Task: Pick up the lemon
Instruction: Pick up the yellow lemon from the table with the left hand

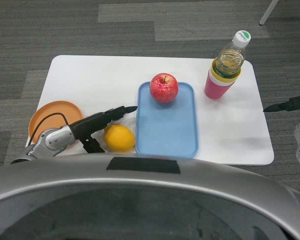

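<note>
The yellow lemon (119,138) lies on the white table (90,80) near its front edge, just left of the blue tray (167,130). My left hand (97,125) is around the lemon's left side, with fingers stretched out over its top and the thumb down beside it; the fingers are apart and hold nothing. My right hand (287,104) hangs off the table's right edge, with its dark fingers and part of its grey arm showing, pointing left.
A red apple (164,87) sits at the tray's far end. An orange plate (55,116) lies at the front left, under my left forearm. A pink cup (219,82) holding a clear bottle (231,56) stands at the back right.
</note>
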